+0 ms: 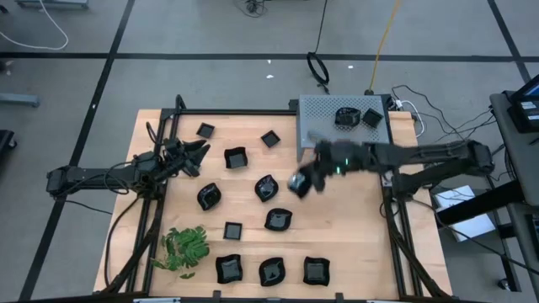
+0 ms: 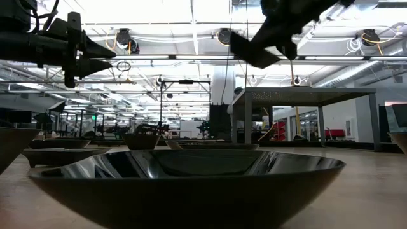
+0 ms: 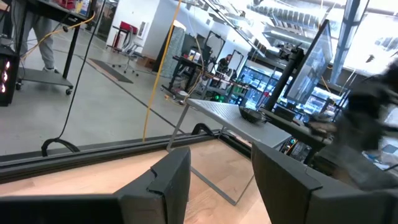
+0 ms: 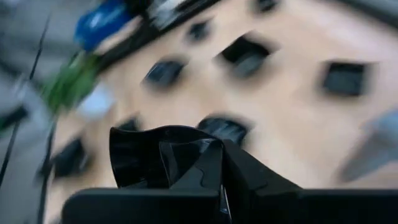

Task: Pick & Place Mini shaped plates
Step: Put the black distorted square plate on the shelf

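Wooden tabletop (image 1: 354, 244) fills the middle of your overhead view, and the small black plates are scattered over most of it. At the far left, your left gripper (image 1: 200, 154) waits above the table's left edge; from its own wrist camera you can see its two dark fingers (image 3: 168, 180) standing apart with nothing between them. Just ahead of it lie a small square plate (image 1: 205, 130) and a larger square one (image 1: 236, 157), with a rounded plate (image 1: 209, 196) a little nearer the front edge. Below that gripper, toward the front corner, you have the green leafy sprig (image 1: 185, 249), and beside it a row of three plates (image 1: 271, 271) along the front edge.

Moving right, your right gripper (image 1: 301, 183) is over the middle of the table, raised off the wood. Its fingers are closed on a wavy-edged plate (image 4: 158, 155), which the wrist view shows pinched by its rim. In the low view that held plate hangs tilted, well clear of the surface. Just left of this gripper another rounded plate (image 1: 266, 188) sits on the table, and one more (image 1: 279, 220) lies near it toward the front.

Behind the right gripper you see the grey perforated box (image 1: 324, 118) at the table's back right corner, with two plates (image 1: 347, 116) already resting on top.
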### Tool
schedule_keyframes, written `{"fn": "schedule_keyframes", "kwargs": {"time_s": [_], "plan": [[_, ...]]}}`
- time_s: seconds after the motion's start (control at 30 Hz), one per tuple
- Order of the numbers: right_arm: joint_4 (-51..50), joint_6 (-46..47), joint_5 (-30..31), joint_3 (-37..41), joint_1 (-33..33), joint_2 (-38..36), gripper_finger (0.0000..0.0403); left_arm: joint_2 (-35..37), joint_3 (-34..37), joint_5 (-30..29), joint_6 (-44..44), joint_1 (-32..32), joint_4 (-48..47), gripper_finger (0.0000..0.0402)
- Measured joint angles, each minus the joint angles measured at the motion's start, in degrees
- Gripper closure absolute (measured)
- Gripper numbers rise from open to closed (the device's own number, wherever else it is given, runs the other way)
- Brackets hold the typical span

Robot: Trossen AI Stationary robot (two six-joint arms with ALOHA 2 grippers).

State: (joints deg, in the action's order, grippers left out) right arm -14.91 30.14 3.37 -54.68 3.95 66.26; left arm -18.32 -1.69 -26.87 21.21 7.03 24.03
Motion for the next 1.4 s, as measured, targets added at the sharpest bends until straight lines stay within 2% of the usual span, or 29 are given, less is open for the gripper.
{"fn": "schedule_keyframes", "kwargs": {"time_s": [0.13,0.23,0.53,0.7,0.9,1.13,1.27,1.4], "plan": [[-2.4,-0.1,-0.9,-3.2,11.0,-0.2,0.0403,0.0,0.0,0.0,0.0,0.0,0.0,0.0229],[-6.7,-3.4,-4.1,-7.8,18.1,0.5,0.0403,0.0,0.0,0.0,0.0,0.0,0.0,0.0229],[-27.9,-14.1,-5.1,-19.3,33.8,7.9,0.0403,0.0,0.0,0.0,0.0,0.0,0.0,0.0229],[-25.9,-19.5,-8.4,-19.8,37.2,10.8,0.0403,0.0,0.0,0.0,0.0,0.0,0.0,0.0229],[-24.0,-24.9,-8.1,-19.8,39.1,13.0,0.0403,0.0,0.0,0.0,0.0,0.0,0.0,0.0229],[-21.3,-27.1,-8.0,-19.9,39.6,13.3,0.0401,0.0,0.0,0.0,0.0,0.0,0.0,0.0229],[-20.3,-28.0,-7.9,-19.9,39.6,13.3,0.0381,0.0,0.0,0.0,0.0,0.0,0.0,0.0229],[-19.3,-28.1,-7.9,-19.8,39.6,13.3,0.0343,0.0,0.0,0.0,0.0,0.0,0.0,0.0229]]}}
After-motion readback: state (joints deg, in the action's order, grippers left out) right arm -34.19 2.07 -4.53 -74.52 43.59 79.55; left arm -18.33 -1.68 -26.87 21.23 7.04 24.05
